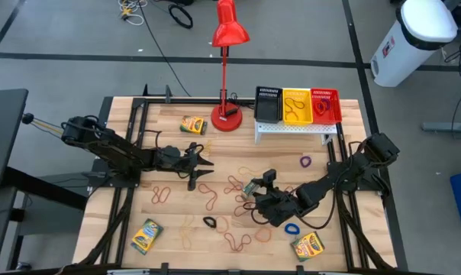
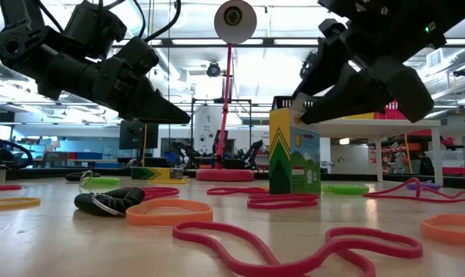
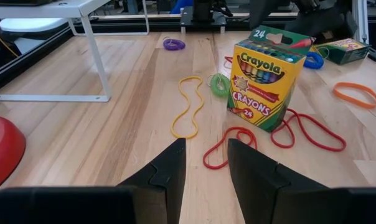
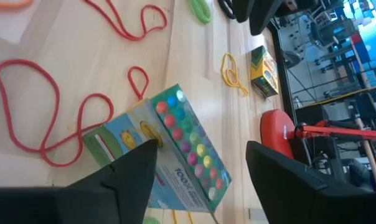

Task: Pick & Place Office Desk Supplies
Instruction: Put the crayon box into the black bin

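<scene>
A crayon box (image 1: 251,187) is standing upright mid-table among scattered bands (image 1: 213,200). Three more boxes (image 1: 193,124) are lying flat near the table edges. Black (image 1: 268,105), yellow (image 1: 297,105) and red bins (image 1: 325,105) are sitting side by side on a white shelf.

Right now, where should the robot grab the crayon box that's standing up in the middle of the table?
Probably across its two broad faces, near the top. The standing crayon box is upright, so its flat sides face outward and rubber-band loops crowd its foot. The right gripper already hangs beside it, fingers open, so closing from above there looks easiest.
</scene>
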Available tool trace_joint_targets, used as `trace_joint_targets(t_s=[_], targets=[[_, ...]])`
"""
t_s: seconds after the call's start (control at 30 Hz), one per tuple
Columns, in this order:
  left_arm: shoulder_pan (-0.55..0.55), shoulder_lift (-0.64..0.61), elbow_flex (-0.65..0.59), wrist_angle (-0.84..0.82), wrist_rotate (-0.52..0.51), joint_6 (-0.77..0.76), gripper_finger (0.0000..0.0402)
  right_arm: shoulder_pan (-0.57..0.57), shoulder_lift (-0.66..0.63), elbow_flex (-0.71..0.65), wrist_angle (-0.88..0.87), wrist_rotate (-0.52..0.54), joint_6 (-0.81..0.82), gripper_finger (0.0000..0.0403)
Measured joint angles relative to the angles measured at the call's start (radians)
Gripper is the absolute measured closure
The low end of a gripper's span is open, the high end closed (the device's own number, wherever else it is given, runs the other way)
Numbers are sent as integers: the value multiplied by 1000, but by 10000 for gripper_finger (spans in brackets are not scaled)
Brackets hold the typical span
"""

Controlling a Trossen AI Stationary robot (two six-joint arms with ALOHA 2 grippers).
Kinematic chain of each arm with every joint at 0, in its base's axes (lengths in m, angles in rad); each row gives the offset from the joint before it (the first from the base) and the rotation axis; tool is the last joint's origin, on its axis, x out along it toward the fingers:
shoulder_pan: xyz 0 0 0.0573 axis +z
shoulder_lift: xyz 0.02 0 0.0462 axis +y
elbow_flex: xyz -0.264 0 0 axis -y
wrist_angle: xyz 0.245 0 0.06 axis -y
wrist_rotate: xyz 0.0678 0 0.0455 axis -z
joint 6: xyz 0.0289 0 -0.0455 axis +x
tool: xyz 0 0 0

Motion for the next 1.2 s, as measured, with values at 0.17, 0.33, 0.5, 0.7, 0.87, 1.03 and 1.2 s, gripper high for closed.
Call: trace_joint_targets(t_s=[0.17, 0.33, 0.5, 0.7, 0.87, 1.03, 1.2], targets=[[0, 0, 0, 0, 0, 0, 276, 0, -11, 2, 8, -3, 1, 143], [0, 0, 0, -1, 0, 0, 276, 7, -18, 29, -11, -11, 4, 143], [0, 0, 0, -4, 0, 0, 276, 31, -43, 93, -103, 1, 40, 143], [0, 0, 0, -11, 2, 0, 276, 38, -93, 171, -223, -108, 293, 143], [0, 0, 0, -40, 13, -12, 276, 4, -103, 209, -237, -306, 707, 167], [0, 0, 0, -92, 20, -34, 276, -42, -93, 208, -232, -420, 1241, 243], [0, 0, 0, -122, 48, -36, 276, -39, -93, 208, -245, -455, 1539, 278]])
